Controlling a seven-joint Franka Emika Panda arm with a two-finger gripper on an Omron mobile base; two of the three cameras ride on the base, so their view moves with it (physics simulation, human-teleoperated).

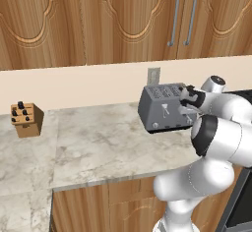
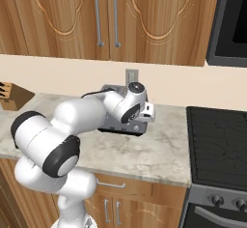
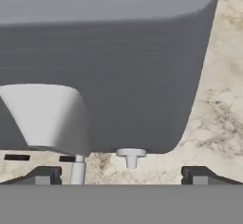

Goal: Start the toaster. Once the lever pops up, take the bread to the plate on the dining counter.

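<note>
The grey toaster (image 1: 162, 107) stands at the back of the marbled worktop, its slots facing up. My gripper (image 1: 186, 105) is pressed close to the right part of its front. In the hand view the toaster's grey front (image 3: 123, 61) is very near, with a pale lever (image 3: 47, 118) at lower left and a small round knob (image 3: 130, 155) below the body. The gripper (image 3: 121, 176) is open, nothing between its fingertips (image 3: 42, 175). From the right base view the arm covers most of the toaster (image 2: 137, 126). The bread, the plate and the dining counter are out of view.
A wooden knife block (image 1: 27, 119) sits far left on the worktop (image 1: 98, 147). A wall outlet (image 1: 153, 75) is behind the toaster. A black stove (image 2: 217, 140) adjoins the worktop on the right, with a dark microwave (image 2: 231, 24) above it. Wooden cabinets (image 1: 123, 19) hang overhead.
</note>
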